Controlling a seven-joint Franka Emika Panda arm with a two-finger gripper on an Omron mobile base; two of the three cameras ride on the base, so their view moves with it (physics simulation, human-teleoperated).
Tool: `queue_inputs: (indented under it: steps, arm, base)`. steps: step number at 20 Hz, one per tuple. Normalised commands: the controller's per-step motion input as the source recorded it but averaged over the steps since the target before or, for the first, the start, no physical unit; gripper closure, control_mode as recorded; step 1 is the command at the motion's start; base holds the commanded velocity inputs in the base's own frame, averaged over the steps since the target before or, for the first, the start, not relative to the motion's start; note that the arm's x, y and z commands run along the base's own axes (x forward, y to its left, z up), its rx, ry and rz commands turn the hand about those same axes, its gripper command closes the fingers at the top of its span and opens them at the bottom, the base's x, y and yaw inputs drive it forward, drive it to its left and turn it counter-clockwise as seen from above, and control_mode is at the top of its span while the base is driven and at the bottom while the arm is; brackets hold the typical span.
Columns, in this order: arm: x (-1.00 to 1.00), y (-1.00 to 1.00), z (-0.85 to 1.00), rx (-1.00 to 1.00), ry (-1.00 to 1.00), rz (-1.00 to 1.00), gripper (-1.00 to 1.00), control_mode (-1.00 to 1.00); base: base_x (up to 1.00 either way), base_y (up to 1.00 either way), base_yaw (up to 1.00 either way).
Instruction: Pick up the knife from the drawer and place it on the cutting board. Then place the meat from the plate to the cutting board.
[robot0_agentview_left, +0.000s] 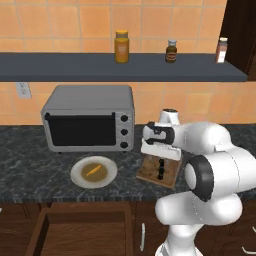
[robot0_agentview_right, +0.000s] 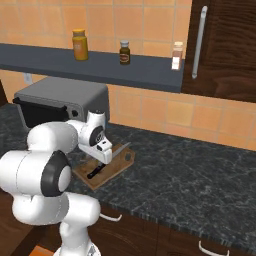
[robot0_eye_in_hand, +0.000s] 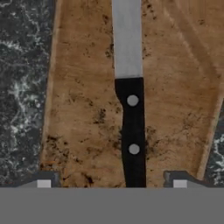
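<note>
On the table, far left of the fingers: a grey toaster oven (robot0_agentview_left: 88, 117) stands against the tiled wall, a wall outlet (robot0_agentview_left: 22, 89) beside it.
Plate: the plate (robot0_agentview_left: 93, 172) lies on the table (robot0_agentview_right: 200, 170) in front of the oven, well to the left of the fingers and apart from the board.
Meat: the meat (robot0_agentview_left: 93, 170), a thin orange strip, rests in the plate's tan centre.
Drawer: the drawer (robot0_agentview_left: 80, 231) stands open below the table edge, lower left of the fingers, its lighter interior showing.
Cutting board: the cutting board (robot0_eye_in_hand: 83, 109) lies on the table directly under the fingers, to the right of the plate.
Knife: the knife (robot0_eye_in_hand: 131, 100) lies flat on the board, black handle toward the fingers and silver blade pointing away; in the right base view the blade tip reaches past the board's far edge.
Fingers: the gripper (robot0_eye_in_hand: 111, 183) hangs just over the knife handle; its fingers (robot0_eye_in_hand: 43, 183) are spread wide, one tip on each side of the handle and clear of it, grasping nothing.
Shelf: above and behind the fingers, a dark shelf (robot0_agentview_left: 60, 65) carries an orange jar (robot0_agentview_left: 121, 46), a small dark bottle (robot0_agentview_left: 171, 51) and a pale shaker (robot0_agentview_left: 221, 50).
Far right: a dark wooden cabinet door (robot0_agentview_right: 225, 50) with a metal handle (robot0_agentview_right: 199, 40).
</note>
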Motion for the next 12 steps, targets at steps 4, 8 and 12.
queue_inputs:
  steps: [4, 8, 12]
  arm:
    - [-0.60, 0.87, 0.76, -0.02, -0.29, 0.08, -1.00, -1.00]
    - [-0.39, 1.00, 0.55, -0.02, -0.19, 0.12, -1.00, -1.00]
    - [-0.11, 1.00, 0.31, -0.02, -0.12, 0.07, -1.00, -1.00]
  base:
    - [0.00, 0.00, 0.00]
    - [0.00, 0.00, 0.00]
    - [0.00, 0.00, 0.00]
